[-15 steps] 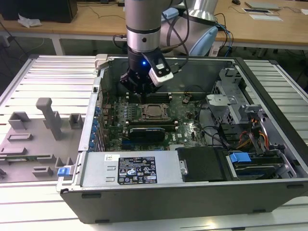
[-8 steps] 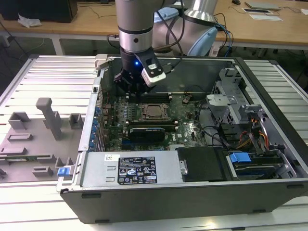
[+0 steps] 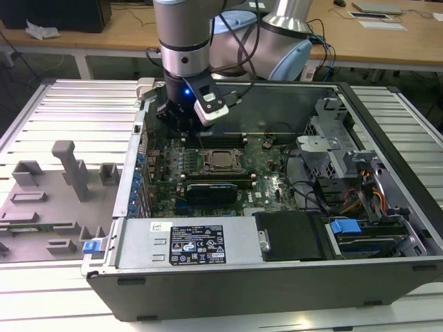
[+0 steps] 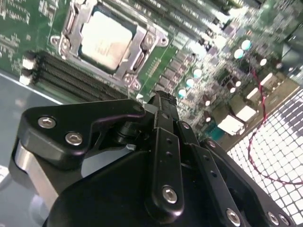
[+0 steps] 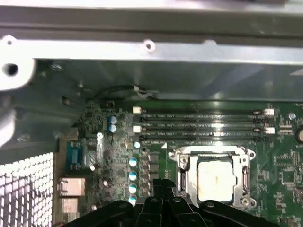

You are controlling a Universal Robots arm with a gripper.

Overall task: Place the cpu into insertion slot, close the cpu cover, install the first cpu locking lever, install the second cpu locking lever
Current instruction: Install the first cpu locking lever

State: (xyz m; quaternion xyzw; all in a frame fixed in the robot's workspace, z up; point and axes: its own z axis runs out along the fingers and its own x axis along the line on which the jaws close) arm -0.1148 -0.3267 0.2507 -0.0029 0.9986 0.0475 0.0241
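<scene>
The cpu (image 3: 223,160) (image 4: 104,40) (image 5: 215,179) lies flat in its socket on the green motherboard (image 3: 266,181), its pale metal top facing up. The silvery cpu cover (image 4: 142,45) (image 5: 182,176) lies down around it as a frame. I cannot make out how the locking levers stand. My gripper (image 3: 181,128) (image 4: 163,100) (image 5: 162,183) hangs just above the board, beside the socket toward the exterior view's left. Its black fingers are shut together with nothing between them and touch neither chip nor cover.
The board sits inside an open computer case (image 3: 387,207). Memory slots (image 5: 203,125) run along one side of the socket, a long black card (image 3: 211,188) along the other. A power supply (image 3: 187,242), drive cage (image 3: 339,152) and cables (image 3: 360,197) crowd the case. Grey fixtures (image 3: 62,187) stand outside.
</scene>
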